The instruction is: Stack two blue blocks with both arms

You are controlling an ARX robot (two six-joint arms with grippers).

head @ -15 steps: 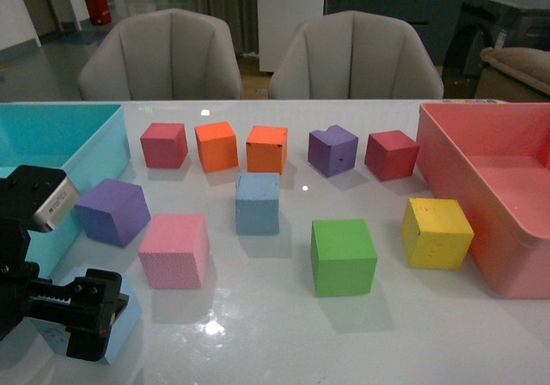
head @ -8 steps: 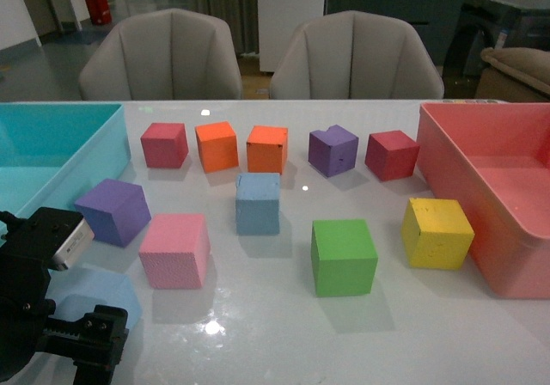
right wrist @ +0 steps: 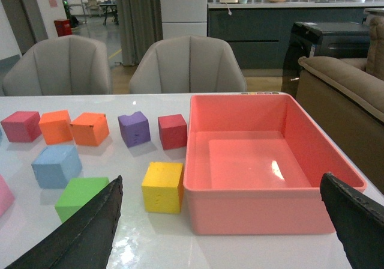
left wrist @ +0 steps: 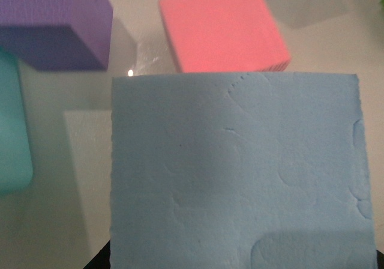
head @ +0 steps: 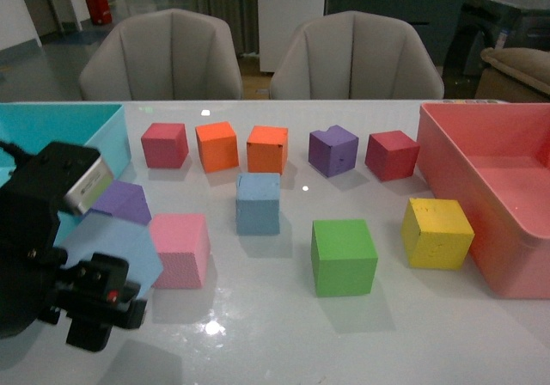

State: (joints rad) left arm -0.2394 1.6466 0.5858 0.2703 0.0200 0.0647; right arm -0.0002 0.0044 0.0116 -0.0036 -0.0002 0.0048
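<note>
My left gripper (head: 94, 295) is shut on one blue block (head: 116, 247) and holds it above the table at the front left. That block fills most of the left wrist view (left wrist: 240, 173). The other blue block (head: 258, 203) rests on the table near the middle, and shows in the right wrist view (right wrist: 56, 166). My right gripper (right wrist: 225, 233) is open and empty, up above the table's right side, facing the pink bin (right wrist: 264, 155); it is out of the front view.
A pink cube (head: 179, 249) and a purple cube (head: 125, 203) lie close by the held block. Green (head: 343, 256) and yellow (head: 436, 232) cubes lie to the right. A row of red, orange and purple cubes lies behind. A teal bin (head: 60, 136) stands at the left.
My left gripper has lifted the blue block off the table at the front left and carried it up and slightly right, toward the pink cube.
</note>
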